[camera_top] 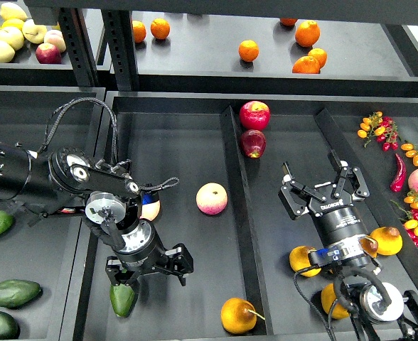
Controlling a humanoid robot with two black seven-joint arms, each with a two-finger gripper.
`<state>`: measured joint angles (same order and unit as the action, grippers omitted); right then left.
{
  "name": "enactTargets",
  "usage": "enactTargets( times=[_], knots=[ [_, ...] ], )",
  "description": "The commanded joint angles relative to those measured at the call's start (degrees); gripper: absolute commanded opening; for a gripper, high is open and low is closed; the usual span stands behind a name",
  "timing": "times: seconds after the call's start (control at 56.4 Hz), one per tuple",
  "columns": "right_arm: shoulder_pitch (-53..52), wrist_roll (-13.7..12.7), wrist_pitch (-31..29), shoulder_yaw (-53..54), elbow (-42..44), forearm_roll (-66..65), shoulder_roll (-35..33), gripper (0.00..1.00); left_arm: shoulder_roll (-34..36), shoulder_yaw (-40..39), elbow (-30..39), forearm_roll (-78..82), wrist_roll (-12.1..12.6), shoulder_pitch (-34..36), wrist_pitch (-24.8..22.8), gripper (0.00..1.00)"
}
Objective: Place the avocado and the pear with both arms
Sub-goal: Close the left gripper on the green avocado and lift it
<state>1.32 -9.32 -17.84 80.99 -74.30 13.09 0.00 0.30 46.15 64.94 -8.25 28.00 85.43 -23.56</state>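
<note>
Smooth green teardrop avocado (123, 299) under left fingers (178, 261), round golden pear (237, 315)

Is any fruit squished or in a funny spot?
Nothing looks squished or spilled. The only odd sight is the avocado, half hidden under the left gripper. The pear lies whole in the same bin, its stem pointing sideways. The right gripper is open with nothing in its jaws.

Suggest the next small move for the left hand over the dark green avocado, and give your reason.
Probably a short move left to centre the open fingers over the avocado, then lowering and closing. The left hand points downward just above the avocado, which lies on the black tray floor and shows below the fingers; whether they already touch it cannot be told. The pear lies apart to the right, and the right hand is open, away from it.
</note>
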Motion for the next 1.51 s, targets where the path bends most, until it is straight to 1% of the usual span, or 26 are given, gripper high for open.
enactTargets(
  times=[0.0, 0.089, 0.124, 0.425, 0.975, 1.152, 1.488],
  knots=[
    [0.0, 0.01, 0.09, -0.04, 0.03, 0.0, 0.0, 1.0, -0.3, 0.96, -1.13, -0.01, 0.0, -0.88, -0.17, 1.0],
    [0.0, 0.01, 0.09, -0.04, 0.03, 0.0, 0.0, 1.0, -0.3, 1.84, -2.79, -0.1, 0.0, -1.23, -0.17, 0.99],
    [0.0, 0.01, 0.09, -0.13, 0.03, 0.0, 0.0, 1.0, -0.3, 2.72, -4.9, -0.54, 0.0, -2.28, -0.17, 0.99],
    [0.0, 0.01, 0.09, -0.13, 0.03, 0.0, 0.0, 1.0, -0.3, 3.25, -9.21, -0.98, 0.0, -5.1, -0.17, 1.0],
    [0.0, 0.01, -0.09, -0.04, -0.05, 0.0, 0.0, 1.0, -0.3, 3.51, -12.11, -0.54, 0.0, -8.7, -0.52, 0.99],
    [0.0, 0.01, -0.09, -0.04, -0.05, 0.0, 0.0, 1.0, -0.3, 3.25, -15.8, 0.08, 0.0, -10.37, -0.79, 0.99],
    [0.0, 0.01, -0.09, -0.04, -0.05, 0.0, 0.0, 1.0, -0.3, 2.72, -18.0, 1.13, 0.0, -12.57, -0.79, 0.99]
  ],
)
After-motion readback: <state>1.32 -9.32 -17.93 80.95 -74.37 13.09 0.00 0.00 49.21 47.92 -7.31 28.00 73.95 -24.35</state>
